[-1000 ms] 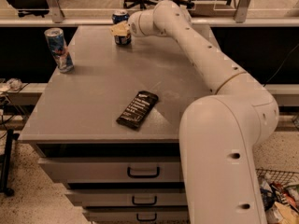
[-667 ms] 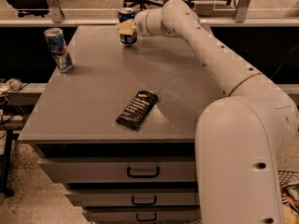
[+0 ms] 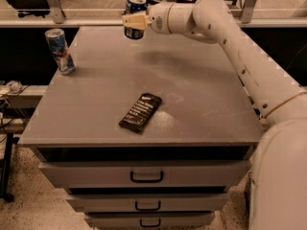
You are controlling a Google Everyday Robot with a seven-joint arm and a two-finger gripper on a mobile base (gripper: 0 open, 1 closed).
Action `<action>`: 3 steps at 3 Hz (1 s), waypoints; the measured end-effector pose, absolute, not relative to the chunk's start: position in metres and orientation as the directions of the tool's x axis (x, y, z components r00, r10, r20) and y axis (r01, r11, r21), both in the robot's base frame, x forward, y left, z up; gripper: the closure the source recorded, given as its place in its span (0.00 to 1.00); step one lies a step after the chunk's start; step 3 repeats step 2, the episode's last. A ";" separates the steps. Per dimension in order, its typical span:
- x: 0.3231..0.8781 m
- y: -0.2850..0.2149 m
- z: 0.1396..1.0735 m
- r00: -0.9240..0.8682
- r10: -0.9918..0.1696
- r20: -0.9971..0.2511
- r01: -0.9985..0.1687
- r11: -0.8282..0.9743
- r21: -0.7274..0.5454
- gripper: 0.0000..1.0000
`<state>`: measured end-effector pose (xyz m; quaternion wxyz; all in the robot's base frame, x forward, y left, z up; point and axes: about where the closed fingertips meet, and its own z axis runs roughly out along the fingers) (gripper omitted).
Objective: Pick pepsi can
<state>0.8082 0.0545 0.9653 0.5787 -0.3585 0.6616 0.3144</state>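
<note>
Gripper (image 3: 130, 21) reaches in from the right at the far edge of the table (image 3: 201, 95), clamped on the pepsi can (image 3: 135, 5). The can stands upright between the fingers, with one pale finger (image 3: 134, 20) crossing its front.

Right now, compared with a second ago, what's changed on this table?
The gripper, closed on the pepsi can near the far edge of the table, has carried it up and slightly right in the camera view, the arm shifting with it. The light blue can at the left and the dark packet near the front stayed put.
</note>
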 end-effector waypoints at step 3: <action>0.758 0.069 1.008 -0.027 0.016 -0.999 -0.910 0.412 0.032 1.00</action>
